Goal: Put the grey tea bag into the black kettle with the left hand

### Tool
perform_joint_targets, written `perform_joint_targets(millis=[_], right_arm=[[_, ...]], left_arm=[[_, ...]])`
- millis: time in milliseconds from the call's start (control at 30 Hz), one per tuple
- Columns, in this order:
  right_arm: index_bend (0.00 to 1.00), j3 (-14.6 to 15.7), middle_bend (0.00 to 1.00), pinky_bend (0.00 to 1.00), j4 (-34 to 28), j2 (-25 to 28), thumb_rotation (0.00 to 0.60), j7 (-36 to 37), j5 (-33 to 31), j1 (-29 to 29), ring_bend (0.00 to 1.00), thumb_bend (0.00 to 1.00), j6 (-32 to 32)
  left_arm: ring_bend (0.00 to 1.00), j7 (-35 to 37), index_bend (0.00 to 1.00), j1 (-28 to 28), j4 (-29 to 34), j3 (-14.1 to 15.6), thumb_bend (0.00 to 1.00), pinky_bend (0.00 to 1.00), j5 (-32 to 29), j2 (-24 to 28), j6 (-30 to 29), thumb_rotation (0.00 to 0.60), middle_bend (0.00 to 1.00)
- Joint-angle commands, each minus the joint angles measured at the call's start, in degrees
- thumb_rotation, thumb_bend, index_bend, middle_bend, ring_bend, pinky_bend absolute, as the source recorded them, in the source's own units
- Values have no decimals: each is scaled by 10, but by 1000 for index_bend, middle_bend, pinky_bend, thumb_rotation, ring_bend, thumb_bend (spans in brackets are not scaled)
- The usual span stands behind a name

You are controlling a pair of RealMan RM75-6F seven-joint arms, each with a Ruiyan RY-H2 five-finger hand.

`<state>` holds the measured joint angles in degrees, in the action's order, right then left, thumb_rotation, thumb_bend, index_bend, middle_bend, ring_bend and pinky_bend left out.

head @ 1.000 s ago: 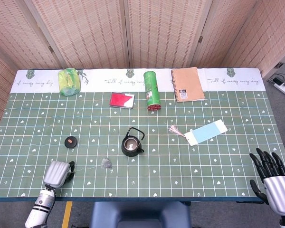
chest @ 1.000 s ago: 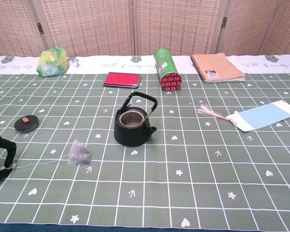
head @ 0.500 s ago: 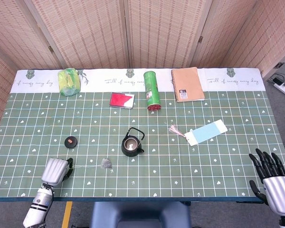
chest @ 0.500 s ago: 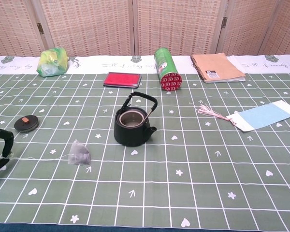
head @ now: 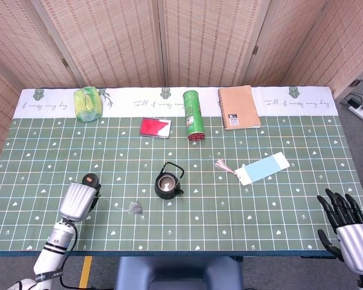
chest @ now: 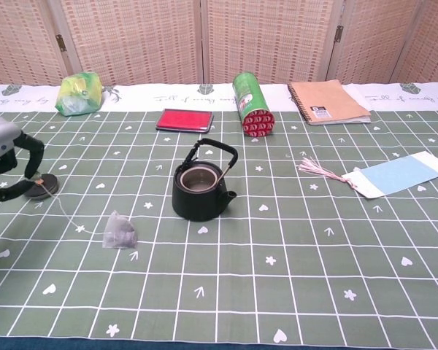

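The grey tea bag [head: 134,208] [chest: 120,232] lies on the green cloth, left of the black kettle [head: 169,183] [chest: 201,188]. The kettle stands upright and lidless, its handle up. My left hand [head: 78,201] [chest: 11,164] hovers above the table well left of the bag and pinches the end of its white string, which slants down to the bag. My right hand [head: 351,232] hovers at the table's near right corner with fingers spread and nothing in it; only the head view shows it.
The kettle's small black lid [head: 91,179] [chest: 44,188] lies right beside my left hand. Along the back stand a green bag [head: 88,103], a red case [head: 155,127], a green can [head: 193,115] and a brown notebook [head: 238,107]. A blue bookmark [head: 263,168] lies at right.
My left hand has risen from the table's near left edge and moved back toward the lid, drawing the string up, still slack. The tea bag has stayed in place.
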<state>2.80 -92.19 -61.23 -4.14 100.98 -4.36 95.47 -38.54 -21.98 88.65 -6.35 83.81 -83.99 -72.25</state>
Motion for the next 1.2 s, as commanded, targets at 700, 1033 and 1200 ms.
perform_joint_targets(millis=[700, 1033, 1200], right_arm=[[0, -5, 0, 0, 1, 7, 600, 15, -19, 5, 0, 411, -8], [0, -11, 0, 0, 2, 13, 600, 34, -36, 9, 0, 411, -16], [0, -12, 0, 0, 3, 18, 600, 49, -44, 9, 0, 411, -18]], left_arm=[[1000, -211, 634, -139, 162, -106, 444, 1000, -97, 68, 47, 600, 1000], [1000, -296, 634, -206, 191, -146, 445, 1000, -179, 59, 42, 600, 1000], [1000, -322, 634, -240, 204, -148, 444, 1000, -195, 44, 36, 600, 1000]])
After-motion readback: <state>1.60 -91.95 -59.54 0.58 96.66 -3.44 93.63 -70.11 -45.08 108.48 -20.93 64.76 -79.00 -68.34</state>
